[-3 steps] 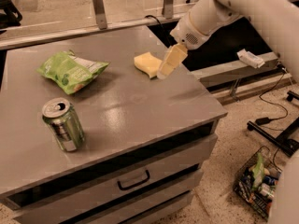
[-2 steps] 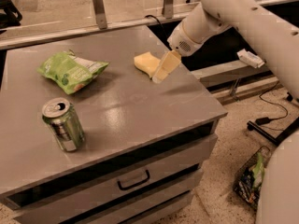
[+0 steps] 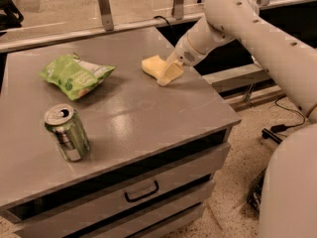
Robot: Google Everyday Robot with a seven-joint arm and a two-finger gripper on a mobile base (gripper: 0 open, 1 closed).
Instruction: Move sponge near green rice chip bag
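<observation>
The pale yellow sponge [image 3: 151,64] lies on the grey cabinet top [image 3: 129,108], right of middle toward the back. The gripper [image 3: 168,74] comes in from the right on the white arm, and its pale yellow fingers [image 3: 171,72] rest against the sponge's right side, overlapping it. The crinkled light green rice chip bag [image 3: 75,76] lies on the left part of the top, well apart from the sponge.
A green-and-silver drink can [image 3: 67,133] stands upright near the front left of the cabinet top. The cabinet has a drawer with a handle [image 3: 141,191]. A metal railing [image 3: 104,6] runs behind. Cables [image 3: 282,128] lie on the floor at right.
The gripper has slid left and a little lower onto the sponge's right side. The arm has swung further over the cabinet. The sponge, bag and can have not visibly shifted.
</observation>
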